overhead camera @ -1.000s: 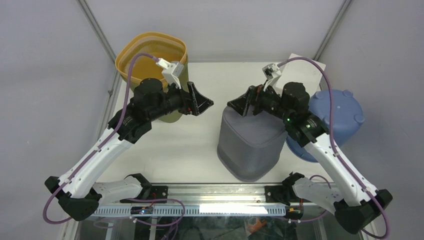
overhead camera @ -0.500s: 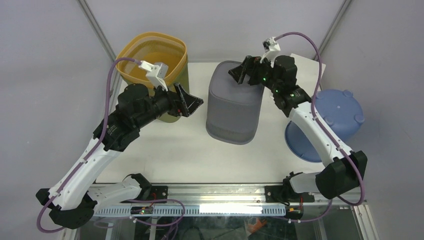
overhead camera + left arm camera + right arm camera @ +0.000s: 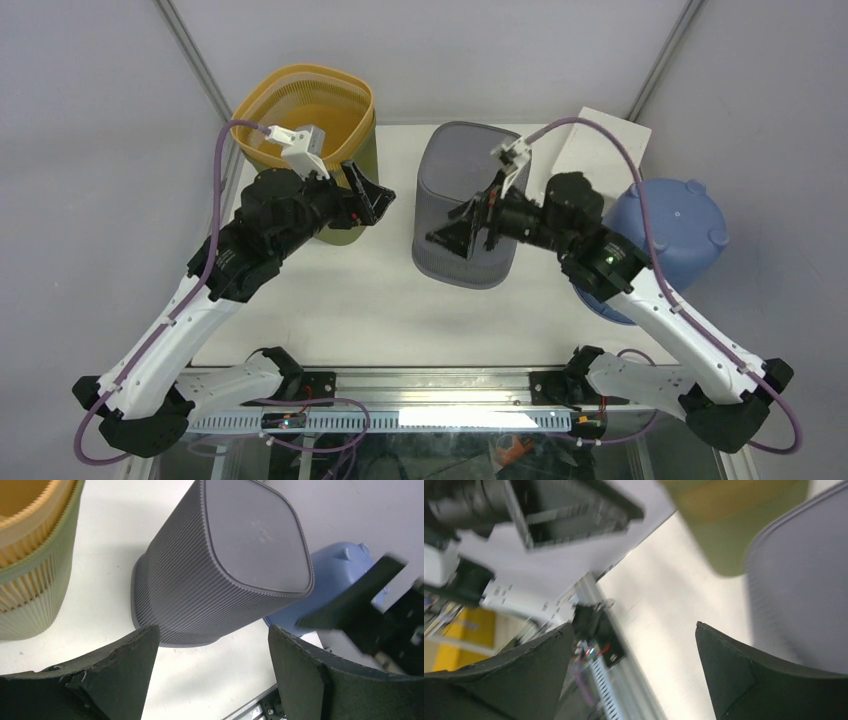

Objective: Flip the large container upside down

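The large grey ribbed container (image 3: 455, 170) stands upside down in the middle of the table, closed base up and rim on the surface. It also shows in the left wrist view (image 3: 250, 535) and, blurred, in the right wrist view (image 3: 804, 580). My right gripper (image 3: 462, 232) is open and empty, hovering over the container's near side and pointing left. My left gripper (image 3: 368, 195) is open and empty, left of the container and apart from it. In both wrist views the gripper (image 3: 212, 635) (image 3: 634, 627) holds nothing.
A yellow basket nested in an olive-green one (image 3: 305, 110) stands at the back left, just behind my left gripper. A blue tub (image 3: 680, 225) lies upside down at the right edge. A white box (image 3: 600, 140) lies at the back right.
The grey container went from near the front to standing base up further back. My right gripper swung back from its far top over its near side. My left arm barely moved.
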Tool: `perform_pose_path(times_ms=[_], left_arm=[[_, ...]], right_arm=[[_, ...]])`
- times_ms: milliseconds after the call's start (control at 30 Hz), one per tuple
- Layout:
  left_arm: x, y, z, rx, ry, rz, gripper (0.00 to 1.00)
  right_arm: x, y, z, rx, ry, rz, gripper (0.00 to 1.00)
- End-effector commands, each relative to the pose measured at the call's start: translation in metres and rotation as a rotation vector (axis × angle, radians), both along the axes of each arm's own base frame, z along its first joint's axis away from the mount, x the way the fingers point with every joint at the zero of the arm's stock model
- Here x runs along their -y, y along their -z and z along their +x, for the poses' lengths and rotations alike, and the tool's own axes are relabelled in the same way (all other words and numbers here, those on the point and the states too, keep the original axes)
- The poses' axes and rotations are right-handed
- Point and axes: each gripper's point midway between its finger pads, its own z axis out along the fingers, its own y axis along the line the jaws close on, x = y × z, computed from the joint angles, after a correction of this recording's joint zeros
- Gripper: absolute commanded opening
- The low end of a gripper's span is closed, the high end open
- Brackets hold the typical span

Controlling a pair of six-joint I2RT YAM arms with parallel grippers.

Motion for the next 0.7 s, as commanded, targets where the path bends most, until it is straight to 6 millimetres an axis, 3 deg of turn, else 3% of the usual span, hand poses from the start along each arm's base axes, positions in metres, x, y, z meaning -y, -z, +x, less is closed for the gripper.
perform_pose_path(times_ms=[0,100,200,300,433,600,667], left_arm=[[-0.021,-0.023,0.000,0.037,-0.104,-0.060,0.82],[-0.023,-0.027,-0.003,0.049,-0.090,-0.051,0.82],[-0.024,-0.023,-0.004,0.042,-0.092,-0.039,0.82],[-0.024,-0.014,-0.004,0.024,-0.097,-0.037,0.82],[-0.030,-0.011,-0.006,0.020,-0.117,-0.037,0.82],[-0.032,-0.014,-0.013,0.020,-0.099,-0.037,0.83],[-0.029,-0.015,-0.015,0.017,-0.079,-0.033,0.83]], right_arm=[[-0.028,0.053,-0.049,-0.167,-0.127,-0.072,0.96],[-0.041,0.087,-0.059,-0.200,-0.110,-0.142,0.96],[-0.040,0.108,-0.031,-0.209,0.061,-0.153,0.96],[-0.031,0.116,0.012,-0.152,0.278,-0.132,0.99],[-0.010,0.117,0.084,-0.102,0.522,-0.123,0.99],[0.033,0.119,0.177,-0.125,0.698,-0.125,0.99],[0.044,0.124,0.202,-0.147,0.728,-0.160,0.99]])
